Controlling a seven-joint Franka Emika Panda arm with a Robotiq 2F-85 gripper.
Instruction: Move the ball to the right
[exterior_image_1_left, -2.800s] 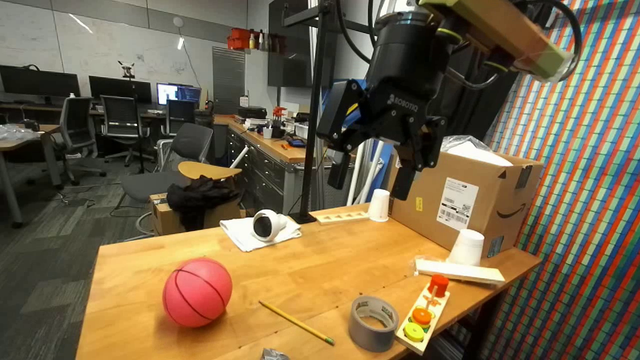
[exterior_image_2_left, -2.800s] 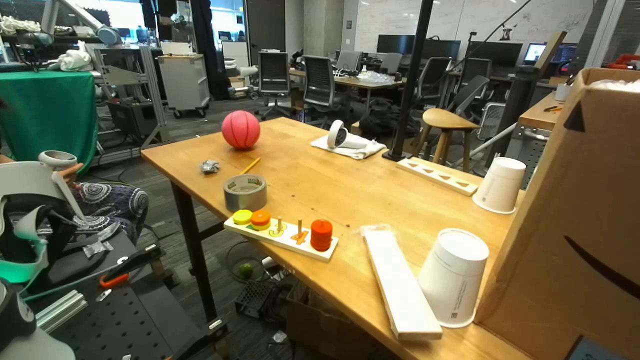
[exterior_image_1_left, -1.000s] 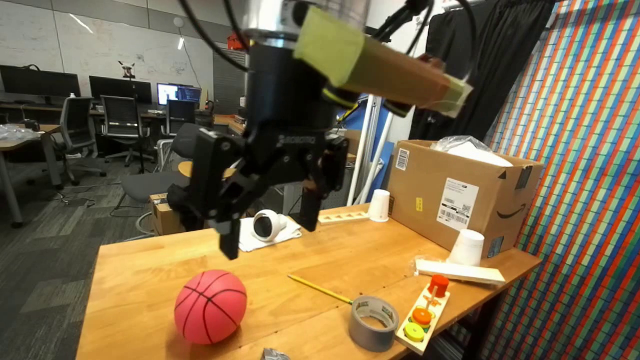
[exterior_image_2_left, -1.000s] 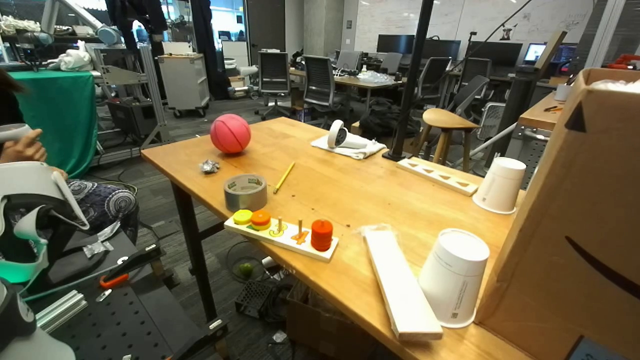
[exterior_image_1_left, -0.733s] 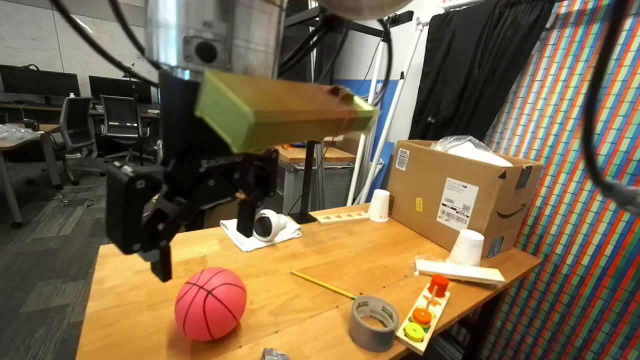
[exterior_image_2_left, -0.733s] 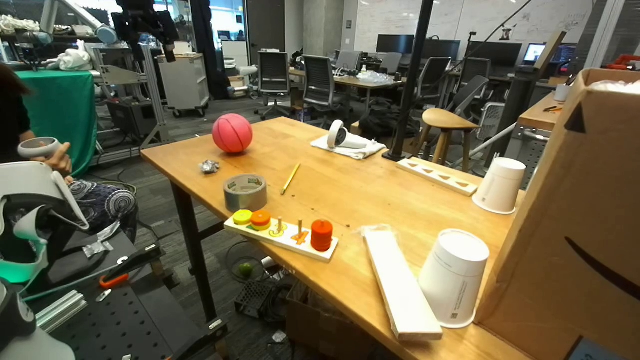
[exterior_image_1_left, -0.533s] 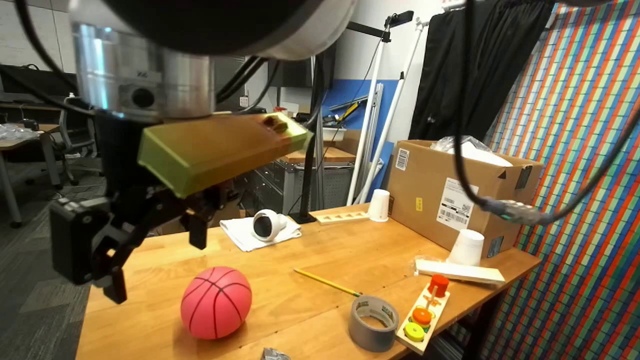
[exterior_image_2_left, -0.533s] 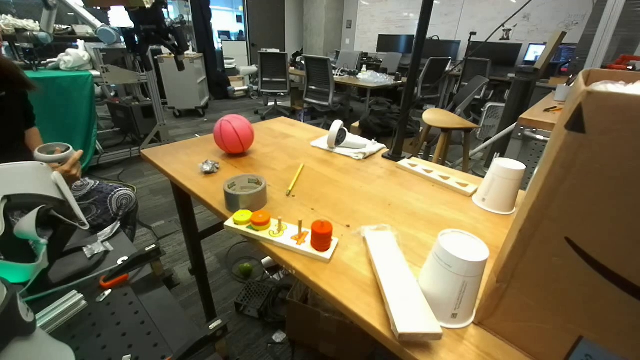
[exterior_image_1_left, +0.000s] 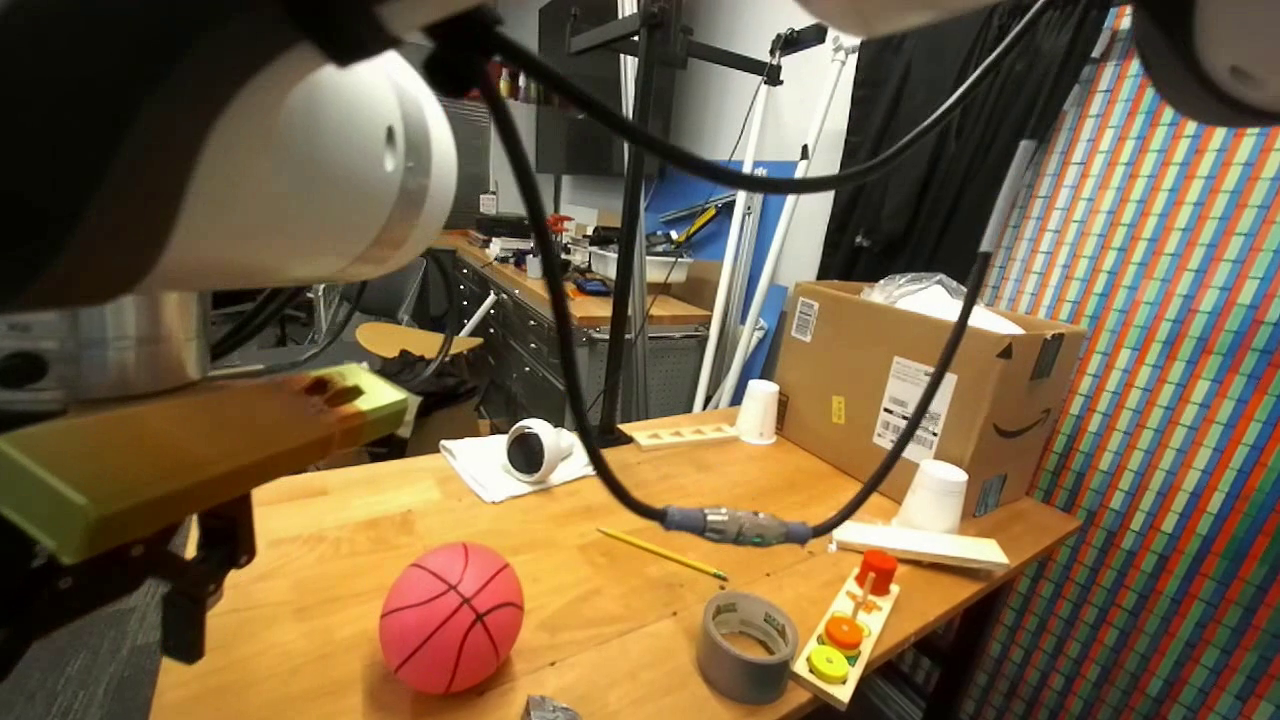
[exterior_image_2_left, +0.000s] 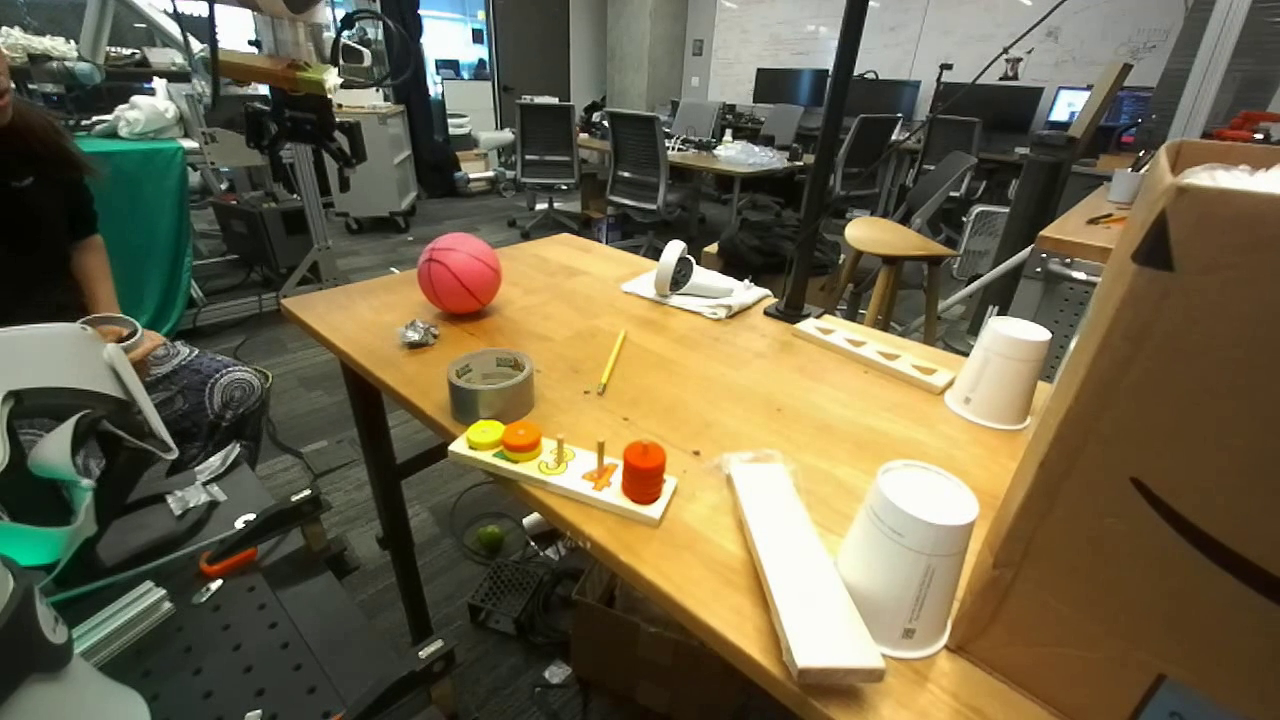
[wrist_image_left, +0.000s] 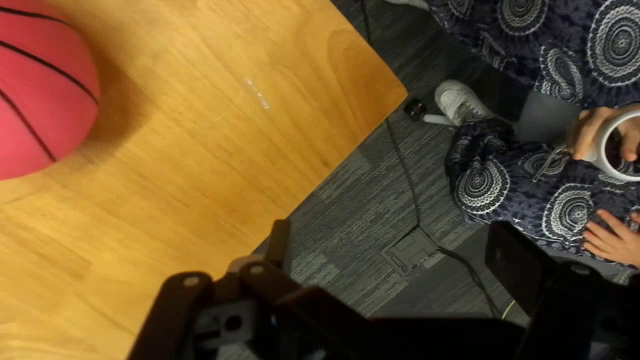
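Note:
The ball (exterior_image_1_left: 451, 618), a pinkish-red mini basketball with dark seams, sits on the wooden table. It is near the table's far left corner in an exterior view (exterior_image_2_left: 459, 273) and partly cut off at the upper left of the wrist view (wrist_image_left: 40, 92). My gripper (wrist_image_left: 392, 240) is open and empty, its fingers wide apart over the table's edge and the floor. In an exterior view the gripper (exterior_image_1_left: 105, 640) is left of the ball, apart from it, and partly cut off by the frame. It also shows beyond the table's left edge in an exterior view (exterior_image_2_left: 312, 178).
A pencil (exterior_image_1_left: 662, 553), a grey tape roll (exterior_image_1_left: 747, 648), crumpled foil (exterior_image_2_left: 419, 333) and a peg toy (exterior_image_2_left: 565, 475) lie near the ball. A white headset piece (exterior_image_1_left: 537, 450) rests on a cloth. A cardboard box (exterior_image_1_left: 920, 390) stands at the right. A seated person (wrist_image_left: 550, 190) is beside the table.
The arm has swung left and lowered, from above the table's back to left of the ball. The ball and the pencil have rolled a little. The gripper stays open.

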